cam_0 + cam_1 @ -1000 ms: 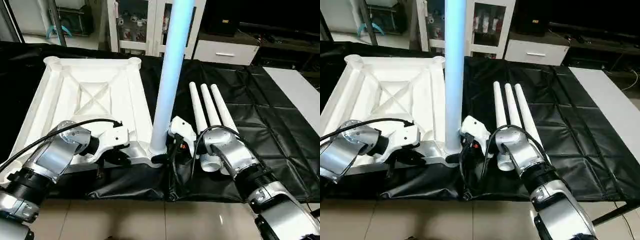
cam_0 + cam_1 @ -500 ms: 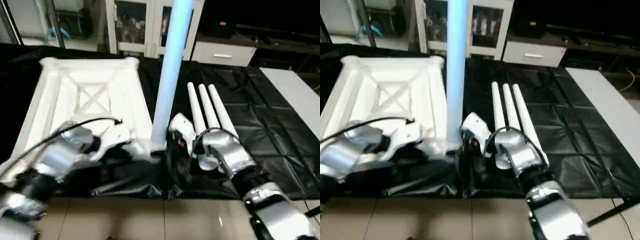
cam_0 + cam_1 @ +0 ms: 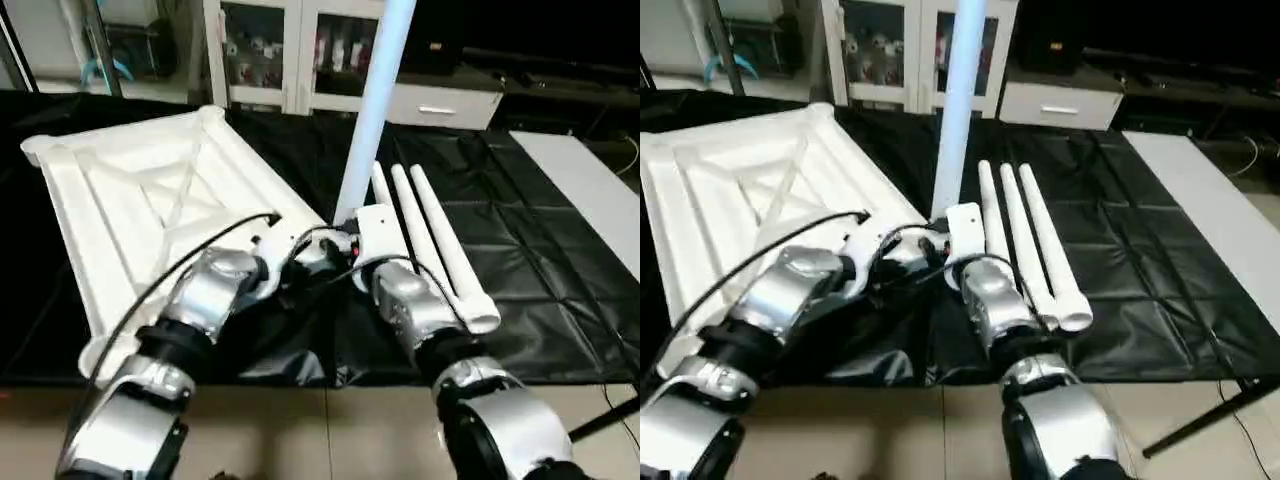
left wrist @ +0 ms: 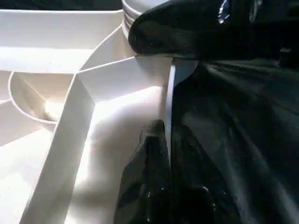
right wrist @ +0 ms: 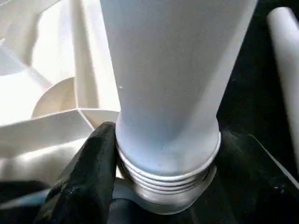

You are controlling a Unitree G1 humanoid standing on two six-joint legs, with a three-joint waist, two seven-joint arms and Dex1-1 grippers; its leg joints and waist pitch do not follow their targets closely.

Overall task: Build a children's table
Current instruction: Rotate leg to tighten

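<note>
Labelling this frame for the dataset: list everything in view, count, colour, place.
tabletop: 1, white, upside down with ribbed X-braced underside up, on the black cover, robot's left
upright leg: 1, white, standing in the tabletop's near corner socket, threads showing at its base
loose legs: 3, white, lying side by side on the cover, robot's right of the upright leg
black cover: 1, black, creased, spread over the worktable
cabinet: 1, white with glass doors, behind the worktable
drawer unit: 1, white, low, beside the cabinet
left gripper: 1, black fingers, shut on the tabletop's edge by that corner
right gripper: 1, black fingers, around the upright leg's base
</note>
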